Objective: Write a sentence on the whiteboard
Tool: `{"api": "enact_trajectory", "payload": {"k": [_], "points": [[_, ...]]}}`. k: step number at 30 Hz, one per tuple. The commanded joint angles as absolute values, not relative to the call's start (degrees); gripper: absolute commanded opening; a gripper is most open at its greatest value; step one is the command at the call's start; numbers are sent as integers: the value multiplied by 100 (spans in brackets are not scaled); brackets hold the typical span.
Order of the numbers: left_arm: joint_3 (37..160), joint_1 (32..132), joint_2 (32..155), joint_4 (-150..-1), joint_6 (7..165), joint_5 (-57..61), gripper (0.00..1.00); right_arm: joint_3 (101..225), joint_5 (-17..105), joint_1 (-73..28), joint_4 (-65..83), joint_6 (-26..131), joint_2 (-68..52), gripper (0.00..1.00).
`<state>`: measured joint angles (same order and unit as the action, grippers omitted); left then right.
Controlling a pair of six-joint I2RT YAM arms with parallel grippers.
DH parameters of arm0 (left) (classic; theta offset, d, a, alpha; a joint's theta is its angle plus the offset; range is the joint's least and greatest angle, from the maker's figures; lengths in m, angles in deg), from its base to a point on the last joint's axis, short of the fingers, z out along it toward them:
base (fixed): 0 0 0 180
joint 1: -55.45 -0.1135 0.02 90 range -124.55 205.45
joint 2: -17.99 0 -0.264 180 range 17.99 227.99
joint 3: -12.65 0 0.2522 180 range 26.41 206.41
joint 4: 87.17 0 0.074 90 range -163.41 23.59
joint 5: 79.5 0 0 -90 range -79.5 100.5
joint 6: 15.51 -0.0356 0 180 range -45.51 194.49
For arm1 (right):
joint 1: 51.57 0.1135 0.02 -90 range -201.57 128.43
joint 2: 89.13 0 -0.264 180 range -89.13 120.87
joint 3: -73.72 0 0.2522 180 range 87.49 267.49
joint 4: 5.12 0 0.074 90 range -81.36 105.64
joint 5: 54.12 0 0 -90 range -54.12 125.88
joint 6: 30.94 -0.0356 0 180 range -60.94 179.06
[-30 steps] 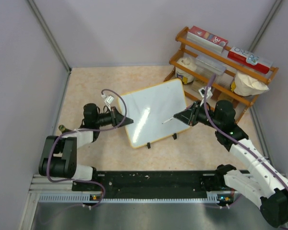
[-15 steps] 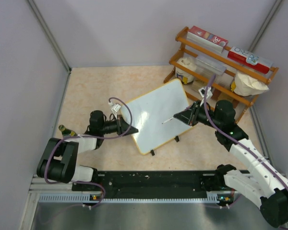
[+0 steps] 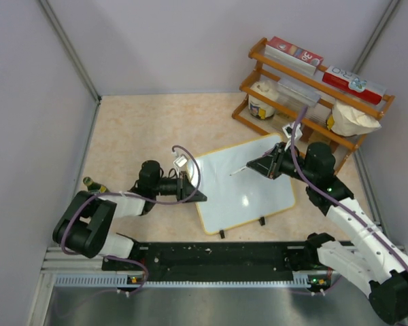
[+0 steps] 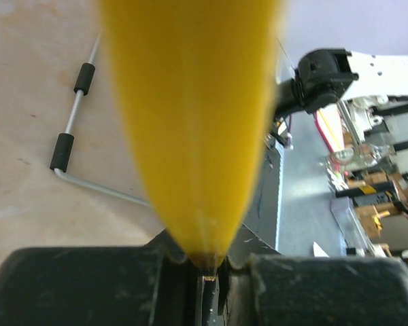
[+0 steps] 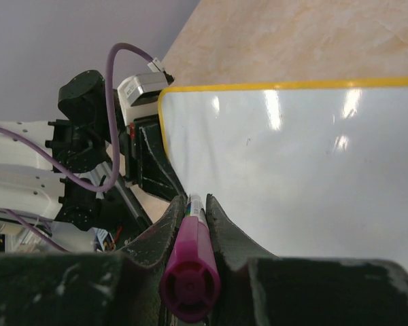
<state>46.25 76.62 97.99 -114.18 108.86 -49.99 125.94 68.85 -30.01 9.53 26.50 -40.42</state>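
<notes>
Centre frame: the left gripper point(image 3: 200, 197) is clamping the edge of the glossy white, yellow-framed whiteboard point(image 3: 248, 185); the right gripper point(image 3: 252, 167) is pinching a purple marker point(image 5: 189, 270).

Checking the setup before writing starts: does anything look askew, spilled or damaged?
The whiteboard sits askew, turned diagonally in the top view, with the left gripper shut on its yellow frame. The right gripper holds a purple marker over its blank surface. Nothing looks spilled or damaged.
</notes>
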Motion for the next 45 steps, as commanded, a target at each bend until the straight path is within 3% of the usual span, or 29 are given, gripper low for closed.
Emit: {"api": "enact_trajectory", "payload": {"k": [1,9,13,21,26,45], "points": [[4742,7962,9973,-11217,10683,-5700,0,12888,6867,-3065,855,2724,-4150,0],[4935,7962,9534,-9759,9884,-5147,0,12792,6823,-3065,855,2715,-4202,0],[4865,7954,9147,-9530,9822,-4699,26,12800,6814,-3065,855,2715,-4229,0],[4918,7892,8514,-9398,9918,-4136,47,12844,6849,-3065,855,2716,-4193,0],[4988,7655,8163,-8976,9857,-3925,68,12809,6867,-3065,855,2750,-4202,0],[4856,6820,6624,-8088,9980,-3159,85,12651,6849,-3065,855,2856,-4378,0]]}}
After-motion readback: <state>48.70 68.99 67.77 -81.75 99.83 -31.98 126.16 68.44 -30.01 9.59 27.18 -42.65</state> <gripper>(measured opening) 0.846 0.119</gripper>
